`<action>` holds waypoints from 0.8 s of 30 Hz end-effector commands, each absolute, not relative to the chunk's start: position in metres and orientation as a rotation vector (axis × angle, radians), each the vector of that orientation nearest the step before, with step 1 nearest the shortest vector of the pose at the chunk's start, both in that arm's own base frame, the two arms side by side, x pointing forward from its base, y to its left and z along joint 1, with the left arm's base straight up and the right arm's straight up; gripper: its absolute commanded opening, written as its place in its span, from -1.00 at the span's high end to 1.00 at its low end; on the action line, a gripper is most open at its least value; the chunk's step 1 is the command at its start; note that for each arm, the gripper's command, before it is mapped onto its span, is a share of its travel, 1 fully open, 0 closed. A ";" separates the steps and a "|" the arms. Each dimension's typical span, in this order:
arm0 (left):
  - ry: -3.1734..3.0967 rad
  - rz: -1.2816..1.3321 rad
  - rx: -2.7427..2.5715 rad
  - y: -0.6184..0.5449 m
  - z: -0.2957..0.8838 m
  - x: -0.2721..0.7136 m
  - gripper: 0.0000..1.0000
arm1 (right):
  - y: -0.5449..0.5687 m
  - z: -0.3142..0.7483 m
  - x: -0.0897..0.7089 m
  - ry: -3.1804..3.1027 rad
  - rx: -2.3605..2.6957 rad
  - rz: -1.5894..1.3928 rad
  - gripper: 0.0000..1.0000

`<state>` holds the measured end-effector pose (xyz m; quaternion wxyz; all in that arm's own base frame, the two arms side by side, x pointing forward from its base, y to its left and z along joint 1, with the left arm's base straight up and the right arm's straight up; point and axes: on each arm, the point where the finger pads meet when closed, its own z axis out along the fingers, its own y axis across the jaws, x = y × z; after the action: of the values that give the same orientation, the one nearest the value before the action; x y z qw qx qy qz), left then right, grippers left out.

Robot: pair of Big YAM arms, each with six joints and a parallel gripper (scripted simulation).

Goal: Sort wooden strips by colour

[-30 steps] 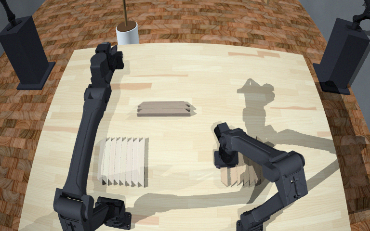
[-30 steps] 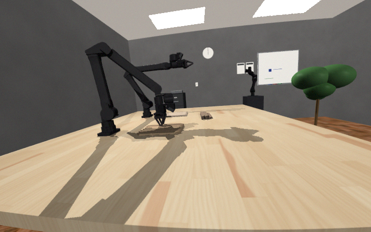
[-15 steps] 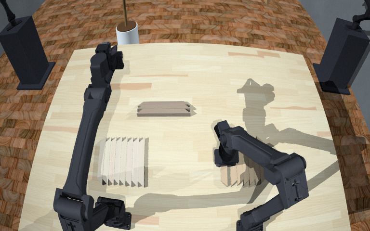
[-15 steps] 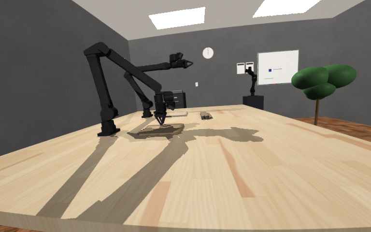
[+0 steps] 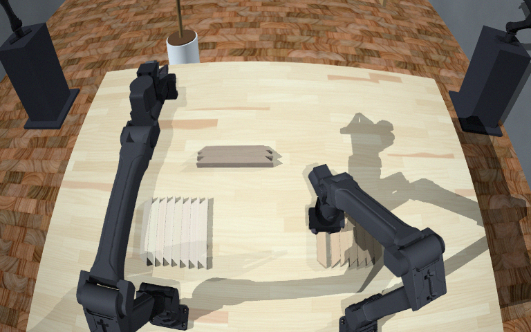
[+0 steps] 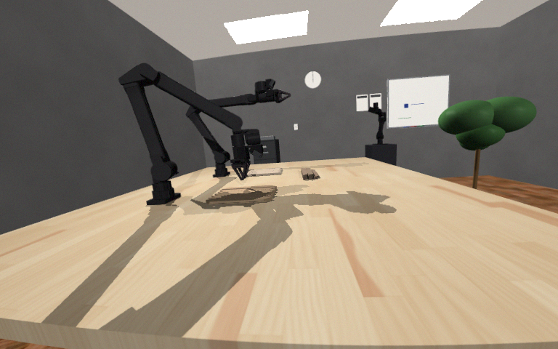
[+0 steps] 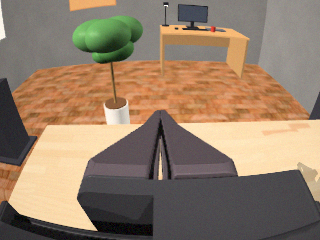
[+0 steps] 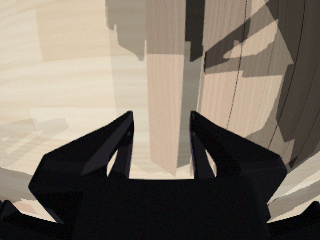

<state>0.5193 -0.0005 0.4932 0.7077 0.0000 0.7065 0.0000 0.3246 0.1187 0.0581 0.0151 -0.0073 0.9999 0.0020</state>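
Observation:
A tan strip (image 5: 321,250) (image 8: 165,90) lies at the left end of the tan row (image 5: 345,250) (image 6: 246,196) (image 8: 218,95), parallel to it, with a narrow shadowed gap between. My right gripper (image 6: 242,178) (image 8: 161,118) is open and empty above this strip, one finger over each side; its fingers are hidden in the top view. The pale, nearly white row (image 5: 178,234) (image 6: 265,171) lies at the left. Several grey-brown strips (image 5: 234,158) (image 6: 307,173) lie together crosswise behind the two rows. My left gripper (image 6: 288,95) (image 7: 160,118) is shut and empty, raised high toward the table's far left.
The left arm (image 5: 121,207) reaches along the left side beside the pale row. The right arm (image 5: 375,211) hangs over the tan row and hides part of it, casting shadows there. A potted plant (image 5: 182,50) (image 7: 117,112) stands beyond the table's far edge.

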 end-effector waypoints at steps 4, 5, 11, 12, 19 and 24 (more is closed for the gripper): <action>1.577 0.007 0.010 -0.001 0.488 0.524 0.98 | 0.115 0.046 0.327 3.114 -0.001 -0.003 0.18; 1.579 0.007 0.010 -0.001 0.487 0.524 0.98 | 0.115 0.044 0.325 3.117 0.008 -0.004 0.18; 1.584 0.007 0.010 -0.001 0.486 0.524 0.98 | 0.120 0.063 0.341 3.103 0.008 0.003 0.18; 1.585 0.007 0.010 -0.001 0.486 0.524 0.98 | 0.120 0.064 0.342 3.101 0.008 0.005 0.18; 1.589 0.008 0.010 -0.001 0.485 0.524 0.98 | 0.135 0.063 0.349 3.079 -0.017 0.024 0.98; 1.592 0.008 0.010 -0.001 0.484 0.524 0.98 | 0.142 0.060 0.355 3.075 -0.015 0.034 0.98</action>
<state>0.5193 -0.0005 0.4914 0.7067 0.0000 0.7075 0.0000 0.3248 0.1194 0.0497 0.0057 -0.0054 1.0000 -0.0013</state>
